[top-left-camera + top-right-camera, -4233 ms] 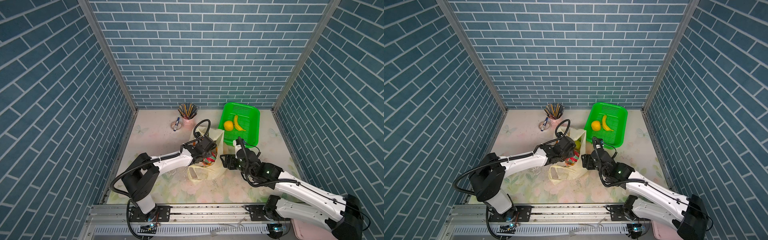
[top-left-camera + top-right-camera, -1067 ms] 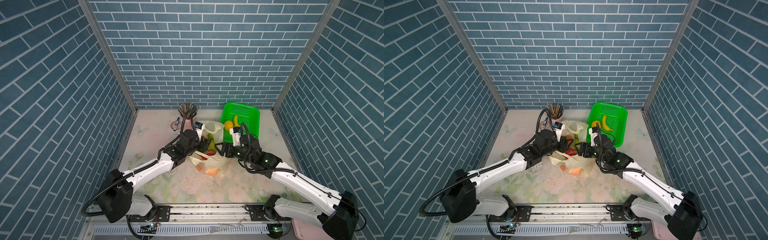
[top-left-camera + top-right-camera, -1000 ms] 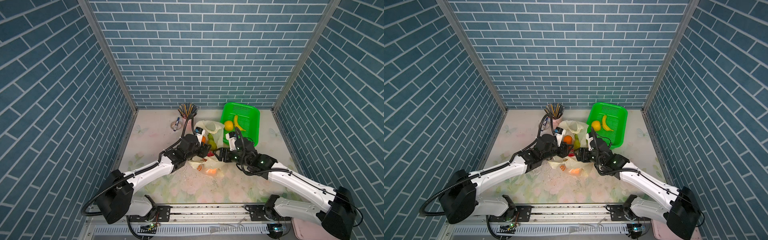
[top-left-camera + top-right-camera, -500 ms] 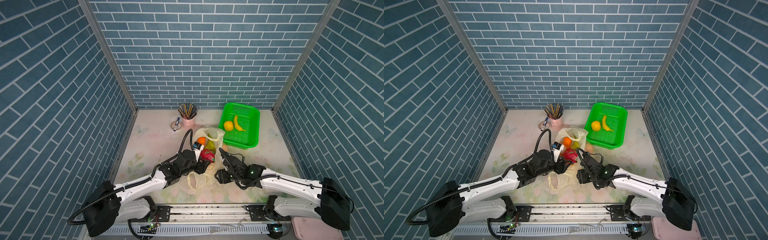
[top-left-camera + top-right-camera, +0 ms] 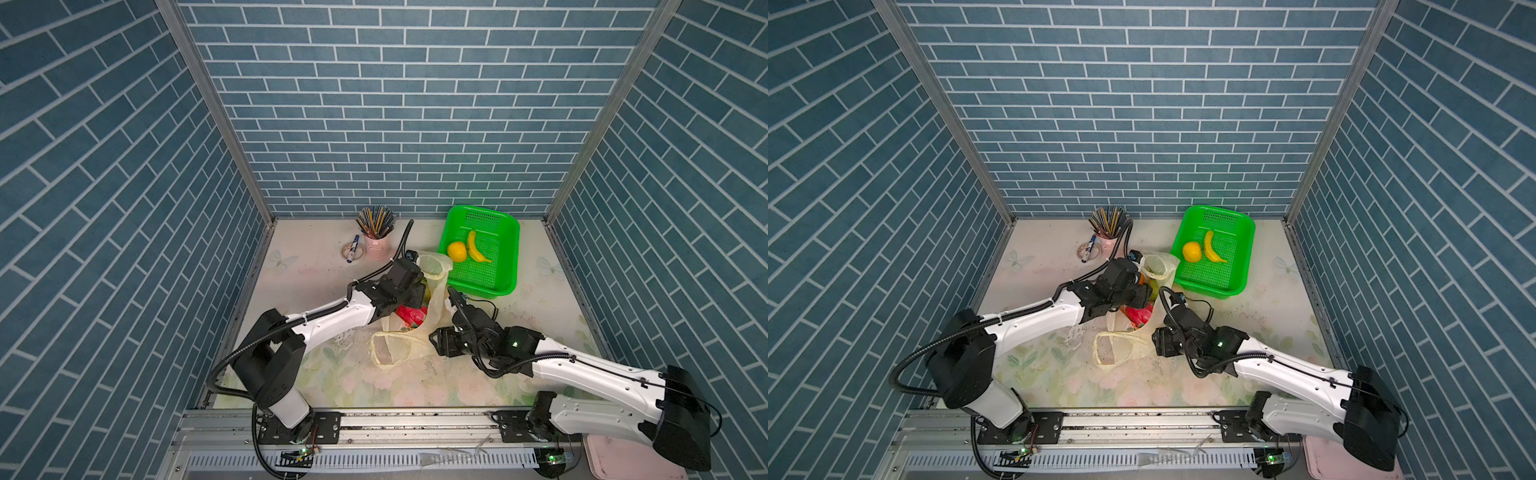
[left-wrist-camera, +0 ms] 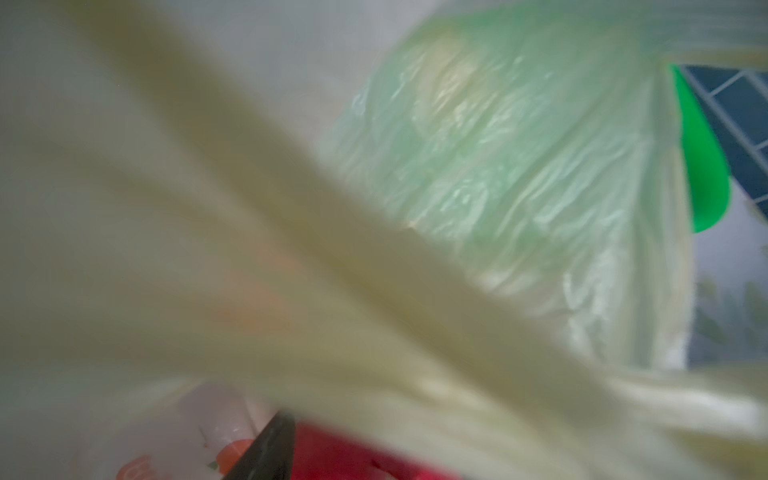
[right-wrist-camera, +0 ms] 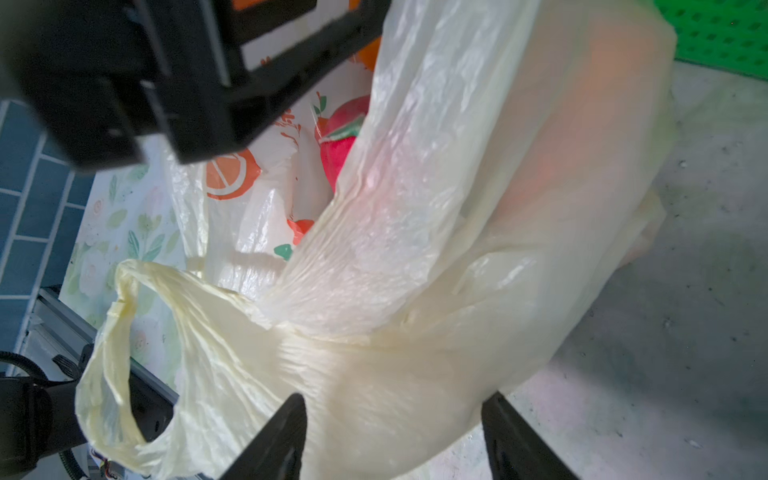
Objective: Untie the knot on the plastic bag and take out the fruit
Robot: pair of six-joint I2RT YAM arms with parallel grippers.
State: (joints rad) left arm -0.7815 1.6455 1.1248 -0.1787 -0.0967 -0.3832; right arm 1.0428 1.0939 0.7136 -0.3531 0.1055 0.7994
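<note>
Plastic bag (image 5: pixel 438 316) lies slumped mid-table. Its long axis runs 1 to 7 o'clock, with the mouth and slack handle loop (image 5: pixel 386 353) toward 7. No tight knot shows, so it is likely undone and fruit removal is in hand.

Left gripper (image 5: pixel 411 293) is sunk in the mouth over the red dragon fruit (image 5: pixel 409 316). Film smothers its camera, but its jaws stand part open.

Right gripper (image 7: pixel 395 399) is at the bag's 5 o'clock edge, fingers apart, film bulging between them.

Next move: pin the bag and lift fruit toward the green basket (image 5: pixel 509 249) at 1 o'clock.
</note>
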